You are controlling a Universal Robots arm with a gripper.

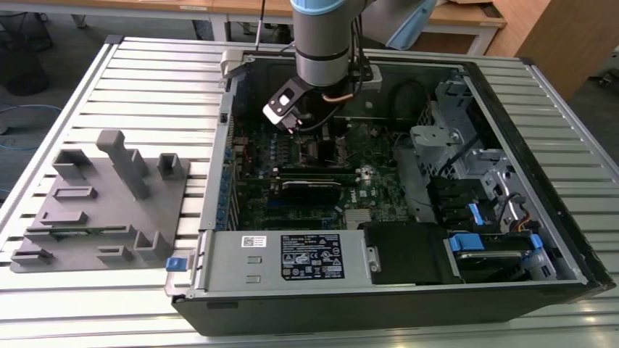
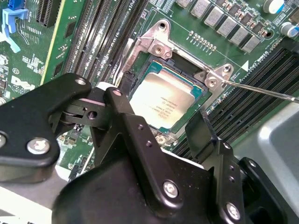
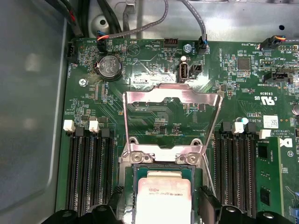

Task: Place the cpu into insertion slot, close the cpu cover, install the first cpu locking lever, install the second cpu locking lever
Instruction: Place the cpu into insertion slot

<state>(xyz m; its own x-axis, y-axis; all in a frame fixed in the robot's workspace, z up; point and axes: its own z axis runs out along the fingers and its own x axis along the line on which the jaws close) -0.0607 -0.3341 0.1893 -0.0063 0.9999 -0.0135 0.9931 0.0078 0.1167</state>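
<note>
Inside the open computer case (image 1: 387, 312) you had one cpu (image 2: 163, 100) lying flat in the insertion slot (image 2: 180, 61); your gripper (image 2: 156, 108) hung just above it with two black fingers (image 2: 122, 116) spread, one on each side of the chip, pinching nothing; one cpu cover (image 3: 173, 95) stood swung up; one wire locking lever (image 2: 261, 91) ran out of frame; the gripper's body hid the chip's near edge.
</note>
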